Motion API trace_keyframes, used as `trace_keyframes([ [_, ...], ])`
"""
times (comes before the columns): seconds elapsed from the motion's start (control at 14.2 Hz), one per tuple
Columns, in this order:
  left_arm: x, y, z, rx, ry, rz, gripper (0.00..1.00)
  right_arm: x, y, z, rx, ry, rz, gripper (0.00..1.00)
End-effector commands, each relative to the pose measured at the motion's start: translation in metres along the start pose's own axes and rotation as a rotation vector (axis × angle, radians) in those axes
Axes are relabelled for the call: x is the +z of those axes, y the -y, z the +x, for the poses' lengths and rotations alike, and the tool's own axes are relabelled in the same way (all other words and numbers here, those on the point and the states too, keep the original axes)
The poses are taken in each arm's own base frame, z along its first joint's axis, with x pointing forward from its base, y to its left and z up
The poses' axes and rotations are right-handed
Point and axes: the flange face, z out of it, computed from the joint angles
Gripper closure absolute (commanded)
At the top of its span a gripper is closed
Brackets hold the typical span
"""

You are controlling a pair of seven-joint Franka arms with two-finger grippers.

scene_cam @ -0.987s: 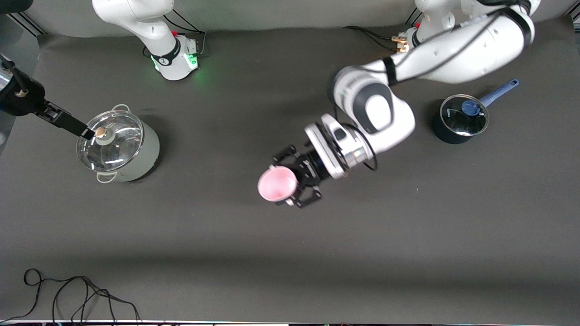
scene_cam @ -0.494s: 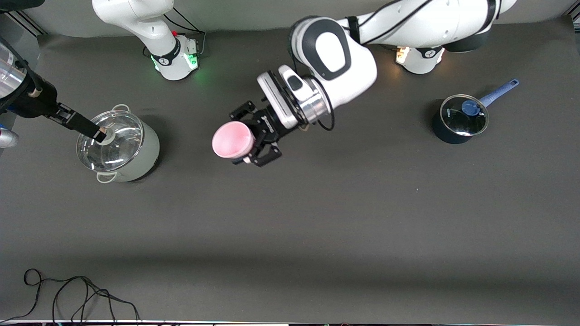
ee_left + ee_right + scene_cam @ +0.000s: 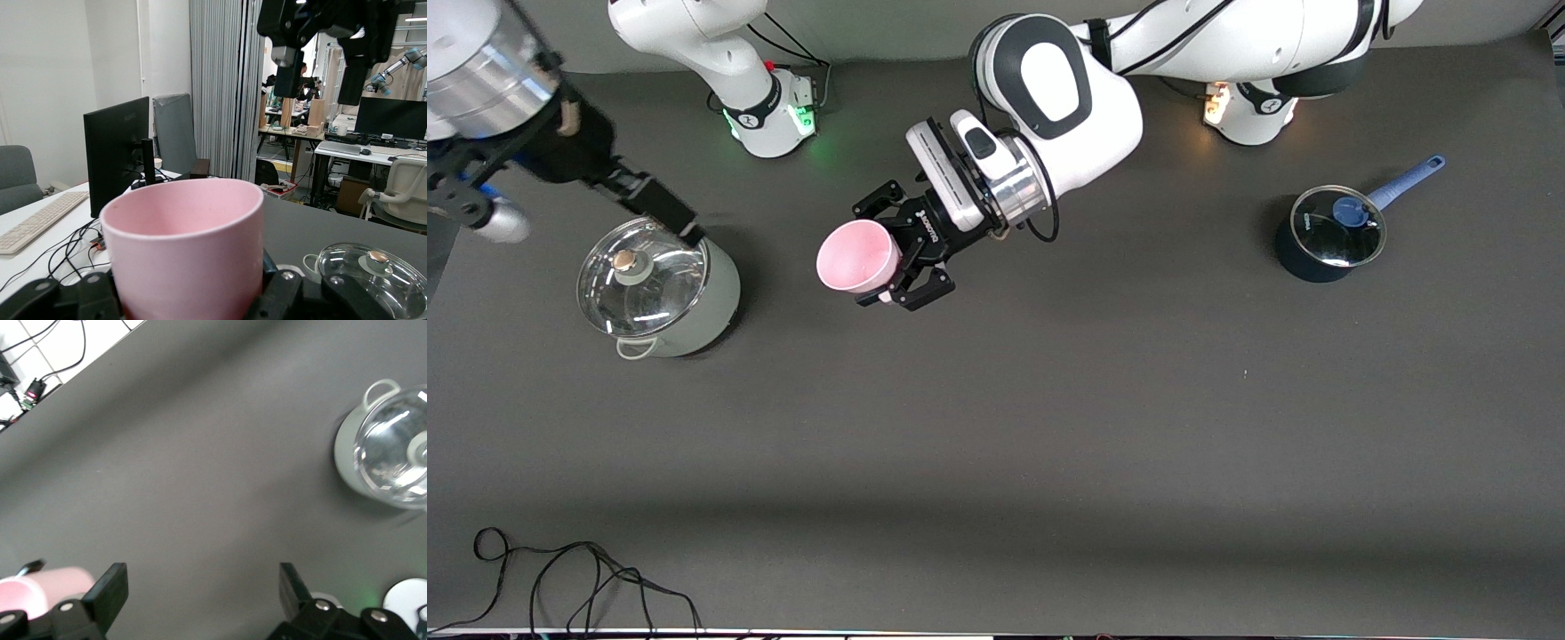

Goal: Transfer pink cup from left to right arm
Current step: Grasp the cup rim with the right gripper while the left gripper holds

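Note:
The pink cup (image 3: 857,256) is a small pale-pink tumbler held in the air over the middle of the table, upright with its mouth facing up. My left gripper (image 3: 900,258) is shut on its lower body. In the left wrist view the cup (image 3: 187,240) fills the foreground between my left gripper's (image 3: 190,301) fingers. My right gripper (image 3: 679,219) is raised over the rim of the grey pot, apart from the cup. In the right wrist view it (image 3: 200,593) is open and empty, and the cup (image 3: 37,588) shows at the picture's edge.
A grey pot with a glass lid (image 3: 656,286) stands toward the right arm's end of the table. A dark saucepan with a blue handle (image 3: 1329,233) stands toward the left arm's end. A black cable (image 3: 560,578) lies near the front edge.
My left arm has carried the pink cup away from the front camera and toward the right arm's end. My right gripper has risen higher above the pot and moved toward the cup.

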Motion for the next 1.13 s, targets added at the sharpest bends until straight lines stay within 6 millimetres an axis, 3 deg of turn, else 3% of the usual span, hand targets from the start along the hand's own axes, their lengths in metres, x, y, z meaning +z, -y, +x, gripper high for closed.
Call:
trace_keyframes([
  [0.0,-0.003,-0.004,0.014,0.015,-0.003,0.032,1.00,0.000,0.028,-0.028,0.064,0.023,0.003,0.00],
  [0.07,-0.003,-0.002,0.014,0.013,-0.004,0.036,1.00,0.005,0.039,-0.038,0.078,0.026,0.005,0.00],
  [0.35,-0.003,-0.002,0.014,0.013,-0.005,0.037,1.00,0.012,0.076,-0.041,0.159,0.026,0.059,0.00],
  [0.71,-0.003,-0.002,0.014,0.011,-0.005,0.037,1.00,0.019,0.095,-0.045,0.221,0.026,0.111,0.00],
  [1.06,-0.003,-0.003,0.014,0.012,-0.005,0.036,1.00,0.024,0.100,-0.054,0.212,0.038,0.102,0.01],
])
